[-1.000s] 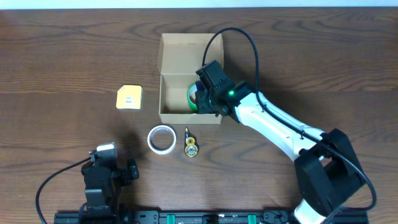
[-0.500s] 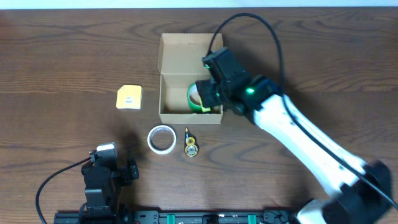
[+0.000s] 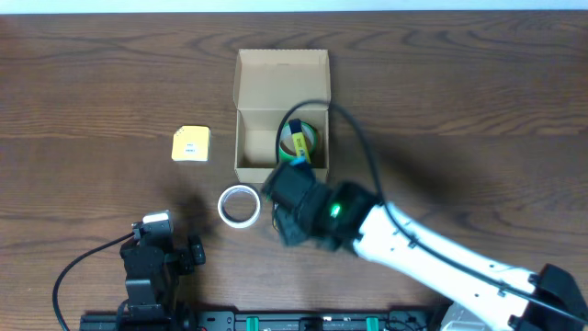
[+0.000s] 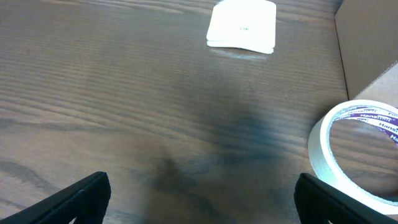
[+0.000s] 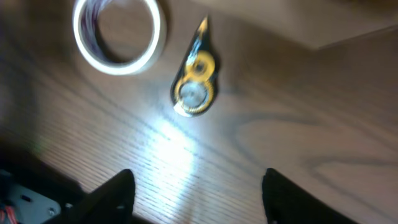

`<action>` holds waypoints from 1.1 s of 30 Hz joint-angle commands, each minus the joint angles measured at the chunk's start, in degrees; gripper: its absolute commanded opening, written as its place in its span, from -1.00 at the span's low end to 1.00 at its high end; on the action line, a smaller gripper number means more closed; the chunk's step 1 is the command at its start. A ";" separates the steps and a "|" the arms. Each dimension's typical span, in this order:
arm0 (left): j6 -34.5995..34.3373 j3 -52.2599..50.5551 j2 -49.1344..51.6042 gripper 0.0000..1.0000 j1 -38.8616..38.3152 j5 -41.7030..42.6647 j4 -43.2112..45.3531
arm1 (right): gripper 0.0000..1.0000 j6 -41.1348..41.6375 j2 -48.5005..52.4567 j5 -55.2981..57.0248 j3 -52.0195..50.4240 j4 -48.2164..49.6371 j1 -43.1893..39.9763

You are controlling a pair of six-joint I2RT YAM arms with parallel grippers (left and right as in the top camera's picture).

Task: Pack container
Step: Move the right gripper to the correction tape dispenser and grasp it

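We see the tan cardboard container [image 3: 280,78] at the table's [image 3: 478,83] far middle, flap lid open, a green roll [image 3: 284,141] inside. The 2 grippers gape empty: right gripper [image 5: 199,199] over a blurred yellow dispenser [image 5: 194,87], hidden overhead by its arm; left gripper [image 4: 202,202] near white tape [image 4: 318,149].

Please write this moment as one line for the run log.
right arm: jaws open, empty, over correction tape | left arm: jaws open | container: lid open, green tape roll inside | outside: white tape roll
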 commanded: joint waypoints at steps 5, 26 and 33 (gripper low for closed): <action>-0.39 -0.63 -0.37 0.91 -0.22 -0.11 -1.42 | 0.44 15.89 0.04 5.90 -6.99 5.84 2.49; -0.39 -0.63 -0.37 0.90 -0.22 -0.11 -1.42 | 0.43 30.75 12.59 7.41 -8.31 15.23 2.54; -0.39 -0.63 -0.37 0.91 -0.22 -0.11 -1.42 | 0.44 31.06 14.38 7.43 -8.31 18.34 2.54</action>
